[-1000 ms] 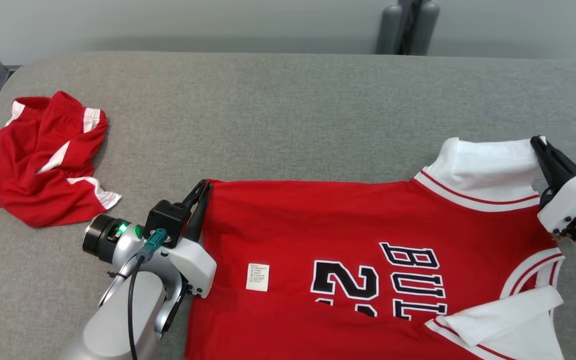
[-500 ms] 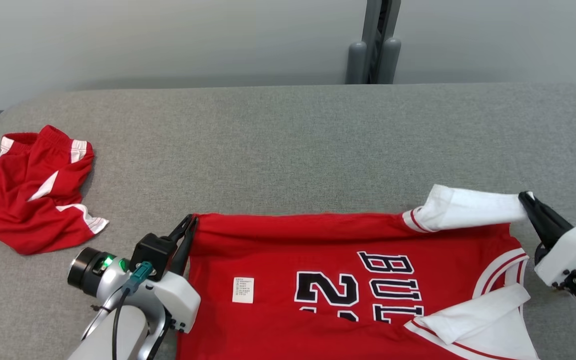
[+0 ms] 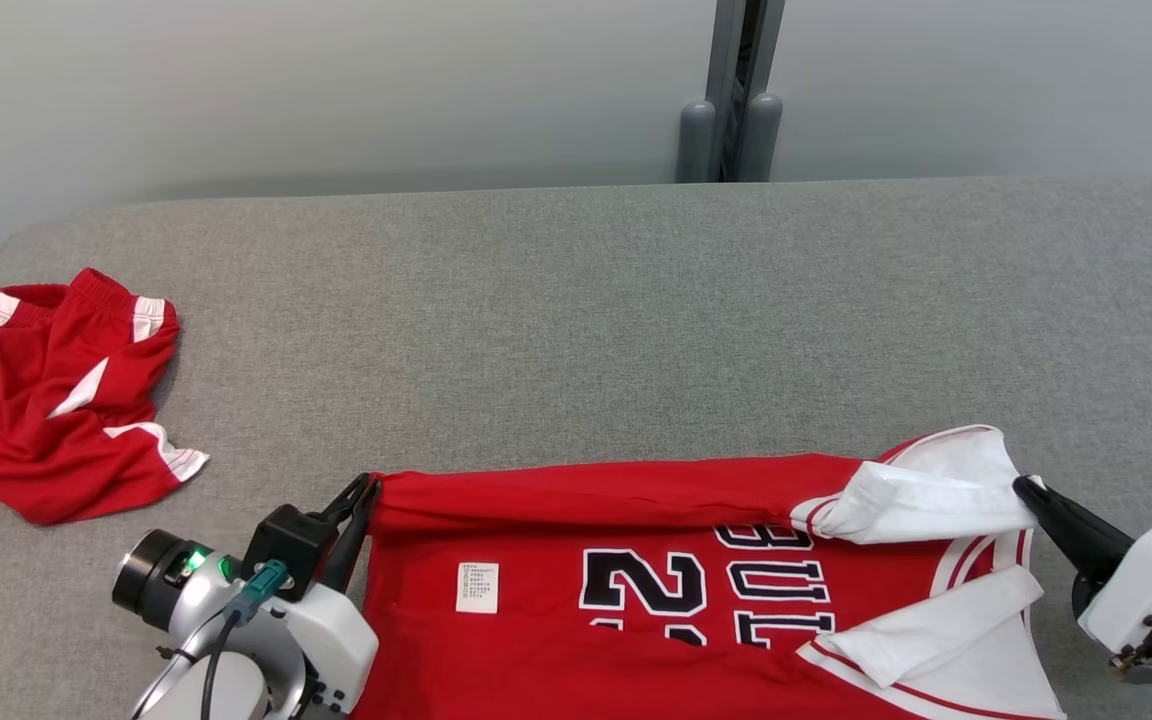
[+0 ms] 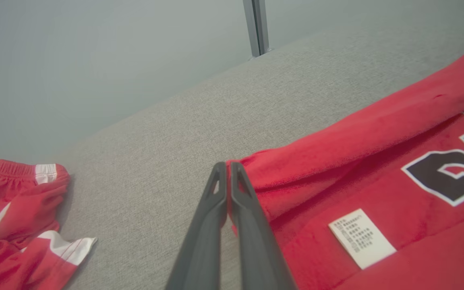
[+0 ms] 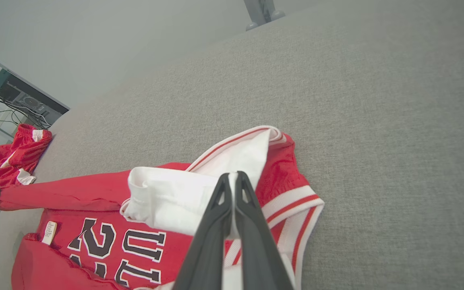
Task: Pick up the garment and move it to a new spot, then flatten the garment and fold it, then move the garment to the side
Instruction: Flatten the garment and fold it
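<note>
Pinching the far edge of the red jersey, the left gripper and right gripper clamp their fingers on cloth, its near part cropped.

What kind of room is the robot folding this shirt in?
Probably a robot test lab, not a home: a wide grey cloth-covered table, a bare pale wall with a metal post, and electronics with loose cables at the side.

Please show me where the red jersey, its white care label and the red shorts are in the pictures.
red jersey (image 3: 536,660), head view, on the red body below the label.
white care label (image 3: 477,587), head view, on its middle.
red shorts (image 3: 26,440), head view, on the middle red cloth.
</note>
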### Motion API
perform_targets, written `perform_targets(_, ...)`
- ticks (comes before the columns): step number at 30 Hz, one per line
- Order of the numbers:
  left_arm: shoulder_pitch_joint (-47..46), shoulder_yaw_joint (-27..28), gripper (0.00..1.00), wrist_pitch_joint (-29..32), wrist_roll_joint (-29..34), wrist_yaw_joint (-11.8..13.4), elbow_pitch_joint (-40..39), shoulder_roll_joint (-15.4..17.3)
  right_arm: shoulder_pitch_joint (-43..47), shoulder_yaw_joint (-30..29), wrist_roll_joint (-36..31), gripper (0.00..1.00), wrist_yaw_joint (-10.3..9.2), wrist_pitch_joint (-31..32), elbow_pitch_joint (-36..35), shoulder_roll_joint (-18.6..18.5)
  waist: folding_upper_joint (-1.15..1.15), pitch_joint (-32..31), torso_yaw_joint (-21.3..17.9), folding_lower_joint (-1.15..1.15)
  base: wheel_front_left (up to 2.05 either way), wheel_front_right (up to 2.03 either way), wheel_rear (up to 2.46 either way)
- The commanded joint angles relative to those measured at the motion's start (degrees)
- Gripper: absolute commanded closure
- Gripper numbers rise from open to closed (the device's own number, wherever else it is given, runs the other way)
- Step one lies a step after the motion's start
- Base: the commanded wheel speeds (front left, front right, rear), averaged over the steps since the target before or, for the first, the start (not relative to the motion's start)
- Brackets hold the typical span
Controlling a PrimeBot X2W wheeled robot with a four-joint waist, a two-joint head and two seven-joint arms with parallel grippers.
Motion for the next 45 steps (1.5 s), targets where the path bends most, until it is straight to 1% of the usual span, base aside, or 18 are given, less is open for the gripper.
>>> perform_targets(1,0.6,0.0,1.00,0.1,-0.2,-0.2,-0.3,0.9,0.7,-0.7,0.4,1.00,0.03,0.5,-0.6,-0.7,0.00,0.0,0.0,0.00,0.00,0.00,0.00)
perform_targets(8,1.7,-1.2,1.00,1.9,0.1,-1.0,-2.6,2.7,4.2,-3.1,1.1,1.00,0.03,4.5,-3.8,-2.2,0.00,-0.1,0.0,0.00,0.00,0.00,0.00)
perform_targets(15,2.9,-2.6,1.00,3.9,0.7,-1.6,-5.2,4.8,7.5,-5.6,1.5,1.00,0.03,10.0,-6.8,-3.1,0.00,-0.2,0.1,0.00,0.00,0.00,0.00)
perform_targets(22,4.1,-4.2,1.00,6.1,0.8,-2.7,-7.3,6.5,10.1,-8.8,0.5,1.00,0.03,14.4,-8.6,-3.0,0.00,-0.2,0.1,0.00,0.00,0.00,0.00)
perform_targets(27,4.1,-5.4,1.00,7.2,1.5,-3.3,-7.9,7.8,11.8,-11.4,-0.7,1.00,0.03,17.2,-9.5,-2.3,0.00,-0.1,0.1,0.00,0.00,0.00,0.00)
perform_targets(32,4.0,-6.1,1.00,7.8,1.6,-3.7,-8.1,8.0,12.9,-13.6,-2.1,1.00,0.03,19.1,-9.9,-1.5,0.00,0.2,0.1,0.00,0.00,0.00,0.00)
perform_targets(40,3.8,-6.7,1.00,8.3,1.2,-3.9,-8.0,8.2,15.1,-17.9,-5.1,1.00,0.03,23.4,-10.5,1.3,0.00,0.5,0.2,0.00,0.00,0.00,0.00)
perform_targets(41,3.7,-6.4,0.89,7.9,1.3,-3.0,-7.9,8.0,15.4,-18.9,-5.4,0.58,0.03,24.0,-9.9,1.9,0.00,0.5,0.2,0.00,0.00,0.00,0.00)
perform_targets(42,3.7,-6.1,0.10,7.6,1.5,-2.3,-7.8,7.9,16.2,-20.2,-4.4,0.00,0.02,25.3,-8.2,3.0,0.00,0.5,0.2,0.00,0.00,0.00,0.00)
perform_targets(43,3.8,-6.1,0.00,7.5,1.4,-2.1,-7.6,7.7,16.2,-21.3,-4.7,0.00,0.01,26.5,-7.3,3.8,0.00,0.5,0.2,0.00,0.00,0.00,0.00)
perform_targets(45,3.7,-6.3,0.00,7.6,1.5,-1.9,-7.5,7.7,15.5,-23.2,-5.7,0.00,0.07,28.0,-7.9,4.9,0.00,0.5,0.2,0.00,0.00,0.00,0.00)
